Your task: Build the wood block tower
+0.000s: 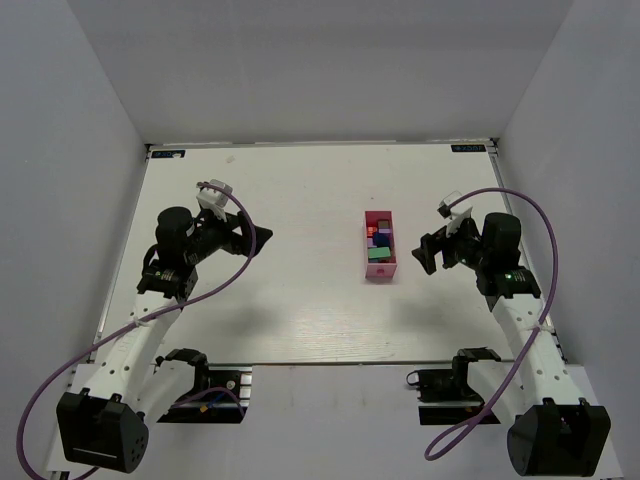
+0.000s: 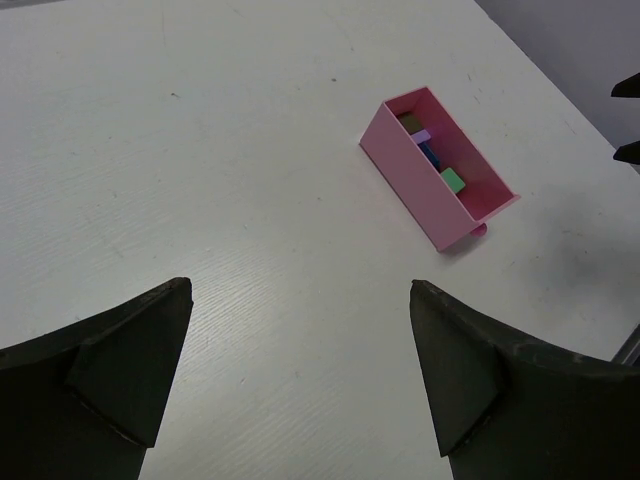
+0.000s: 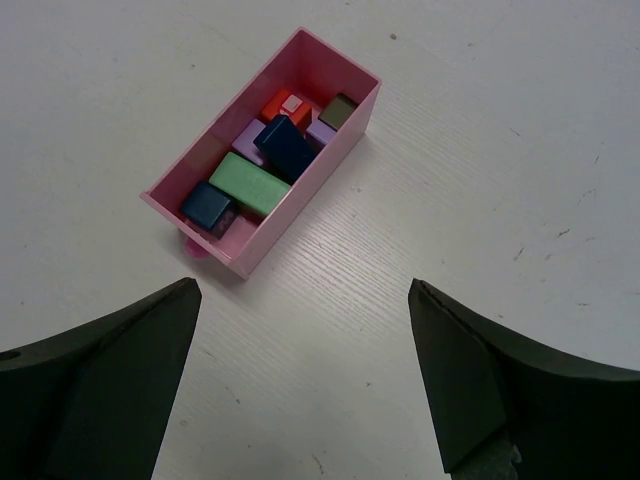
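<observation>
- A pink rectangular plastic tray (image 1: 380,268) sits on a white table (image 1: 280,300), a little right of centre. Its long axis runs from the arms' side of the table toward the far edge.
- All the small painted wood blocks (image 3: 262,160) lie loose inside that tray. No tower stands anywhere yet, so you are at the very start.
- Your right gripper (image 1: 422,253) hovers near the tray's right side. Its black fingers are spread wide and hold nothing.
- Your left gripper (image 1: 252,238) hangs well apart from the tray, off to its left. It too is spread wide and empty.
- The right arm is clearly the nearer one. From it, the tray lies ahead and slightly left, set at a diagonal to the fingers.
- The right wrist view looks down into the tray, and only there can you tell the pieces apart. A long green block (image 3: 250,182) lies flat mid-tray, and a dark blue block (image 3: 285,145) rests tilted on its neighbours. A red block (image 3: 283,103) and a dark grey block (image 3: 338,110) sit at the far end.
- The left wrist view sees the tray from the side, and its near wall hides most of the blocks.
- The top view alone shows both arms together, but there the blocks are only coloured specks.
</observation>
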{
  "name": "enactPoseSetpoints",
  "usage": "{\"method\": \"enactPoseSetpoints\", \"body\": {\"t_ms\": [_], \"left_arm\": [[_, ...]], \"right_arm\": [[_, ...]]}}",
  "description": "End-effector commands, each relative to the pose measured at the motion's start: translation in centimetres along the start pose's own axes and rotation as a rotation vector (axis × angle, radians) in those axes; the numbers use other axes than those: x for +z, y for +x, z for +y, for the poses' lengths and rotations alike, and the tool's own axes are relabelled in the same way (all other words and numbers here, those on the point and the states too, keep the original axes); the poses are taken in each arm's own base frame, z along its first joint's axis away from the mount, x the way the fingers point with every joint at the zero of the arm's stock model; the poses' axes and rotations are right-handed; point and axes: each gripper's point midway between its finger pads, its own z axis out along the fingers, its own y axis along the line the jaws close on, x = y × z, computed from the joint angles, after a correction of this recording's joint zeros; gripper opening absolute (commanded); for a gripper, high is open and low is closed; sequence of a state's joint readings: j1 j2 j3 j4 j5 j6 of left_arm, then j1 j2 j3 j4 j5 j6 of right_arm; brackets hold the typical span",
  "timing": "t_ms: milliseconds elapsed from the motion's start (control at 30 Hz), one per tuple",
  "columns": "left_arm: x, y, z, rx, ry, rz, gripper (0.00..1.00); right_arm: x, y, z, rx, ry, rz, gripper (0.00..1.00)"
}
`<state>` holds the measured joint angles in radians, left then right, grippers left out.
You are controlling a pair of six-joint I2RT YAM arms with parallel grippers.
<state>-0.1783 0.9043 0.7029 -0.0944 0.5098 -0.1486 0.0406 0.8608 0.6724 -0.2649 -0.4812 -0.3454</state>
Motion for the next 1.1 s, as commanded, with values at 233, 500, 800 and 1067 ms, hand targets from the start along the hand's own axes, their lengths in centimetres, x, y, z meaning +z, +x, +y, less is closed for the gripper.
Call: {"method": "enactPoseSetpoints", "body": {"t_ms": [233, 500, 800, 1067], "left_arm": [[-0.5, -2.6, -1.1, 0.031, 0.035, -0.063, 0.99], [-0.5, -2.6, -1.1, 0.031, 0.035, -0.063, 0.99], [-0.3, -2.8, -1.3, 0.025, 0.049, -0.071, 0.28], [-0.4, -2.9, -1.0, 0.005, 0.023, -0.075, 0.97]], "right_arm": [[0.2, -0.5, 0.2, -0.026, -0.027, -0.018, 0.90], [-0.1, 0.9, 2.5, -0.129, -0.173, 0.015, 0.90], [0.7, 0.1, 3.3, -0.080, -0.204, 0.004, 0.51], [4.4, -1.1, 2.8, -0.057, -0.194, 0.085, 0.61]]}}
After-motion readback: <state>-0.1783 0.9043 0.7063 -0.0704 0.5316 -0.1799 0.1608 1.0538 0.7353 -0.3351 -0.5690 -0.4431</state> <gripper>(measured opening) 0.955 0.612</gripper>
